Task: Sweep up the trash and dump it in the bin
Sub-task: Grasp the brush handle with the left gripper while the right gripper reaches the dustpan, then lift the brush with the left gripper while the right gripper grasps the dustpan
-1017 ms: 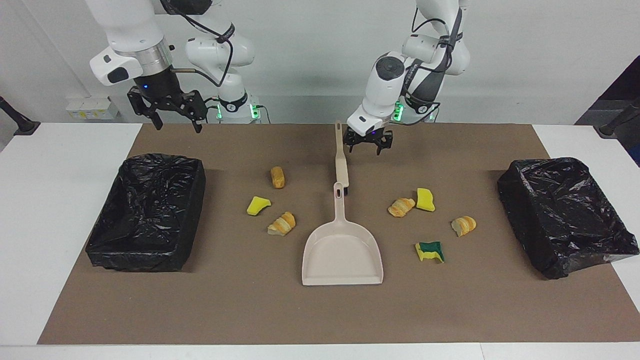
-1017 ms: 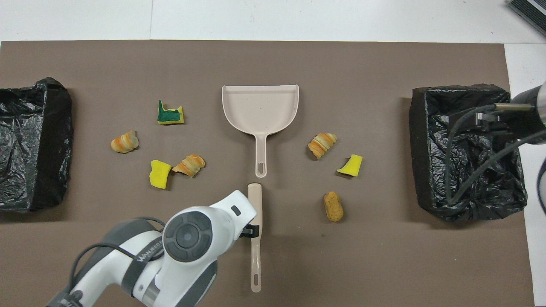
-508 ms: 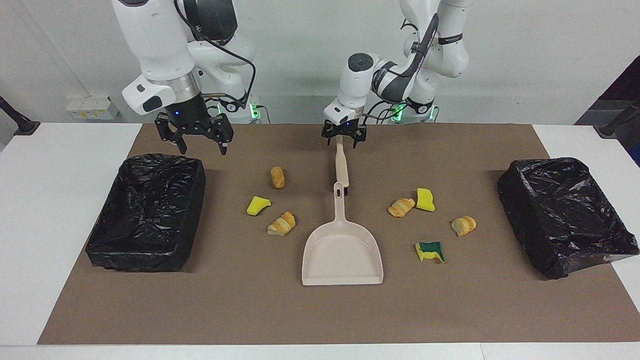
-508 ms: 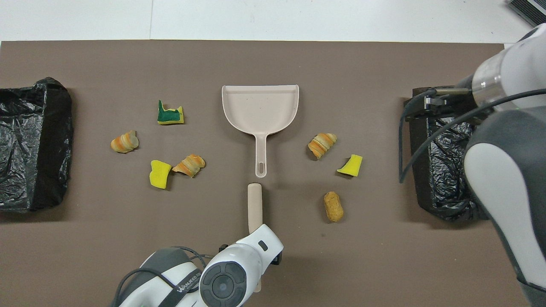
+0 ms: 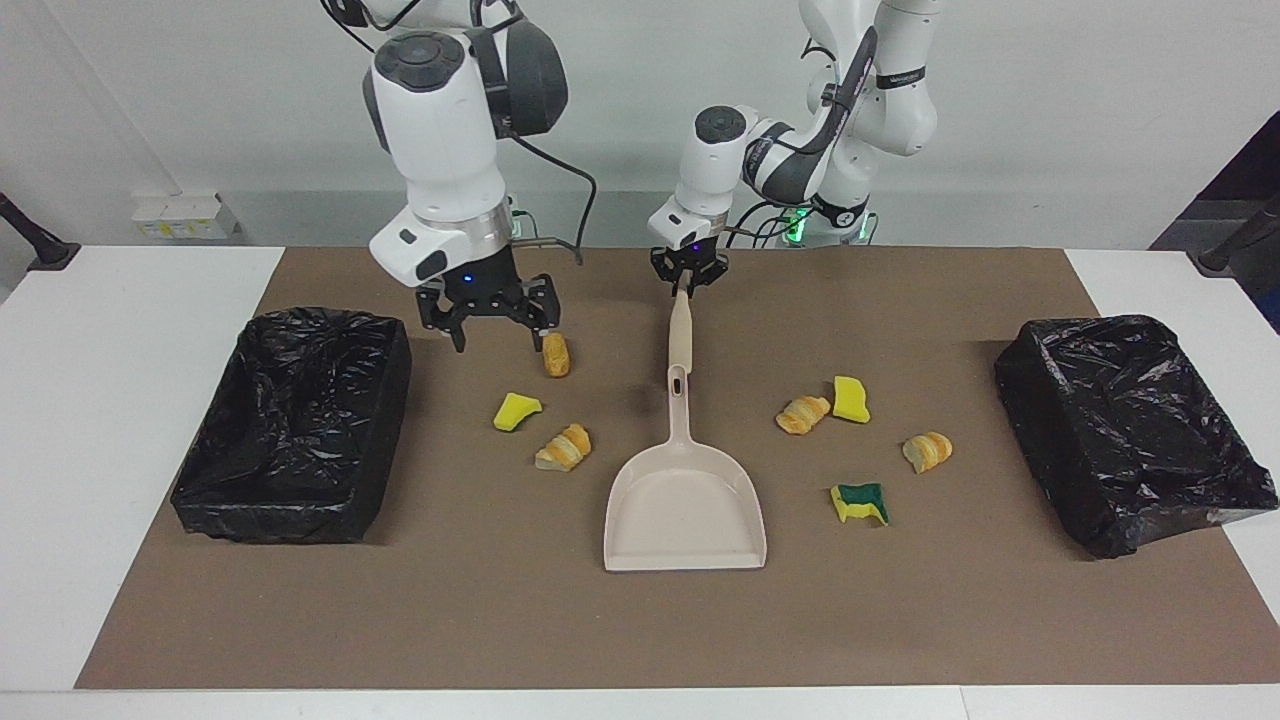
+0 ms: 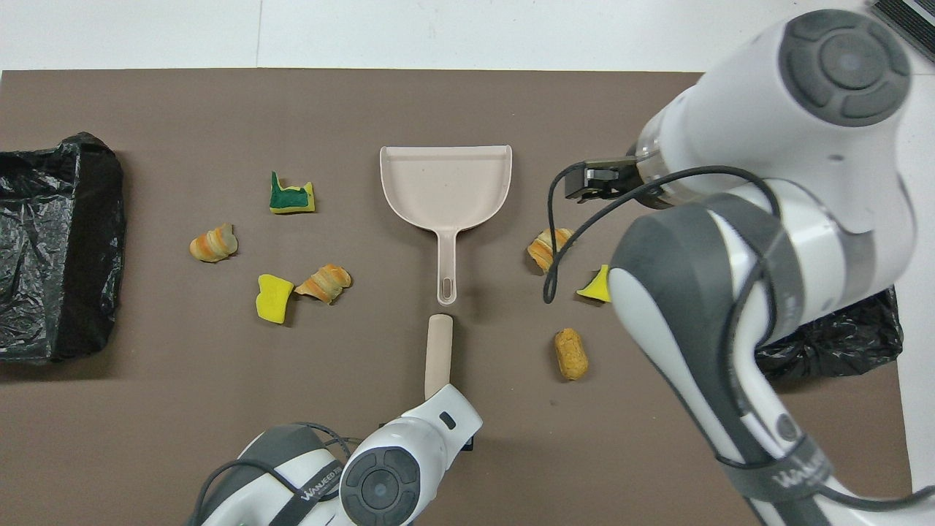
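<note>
over the mat (image 5: 500, 620), left gripper (image 5: 686, 283) now clamps brush (image 5: 681, 335).

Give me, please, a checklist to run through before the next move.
1. Left gripper shut on the brush handle: ok.
2. Right gripper holding the dustpan: not ok; it hangs open over the mat, beside a scrap.
3. Dustpan flat and empty, handle toward the robots: ok.
4. All seven scraps in plain sight on the mat: ok.
5. Both bins lined and open: ok.
6. Brush bristles touching the mat: cannot tell.
</note>
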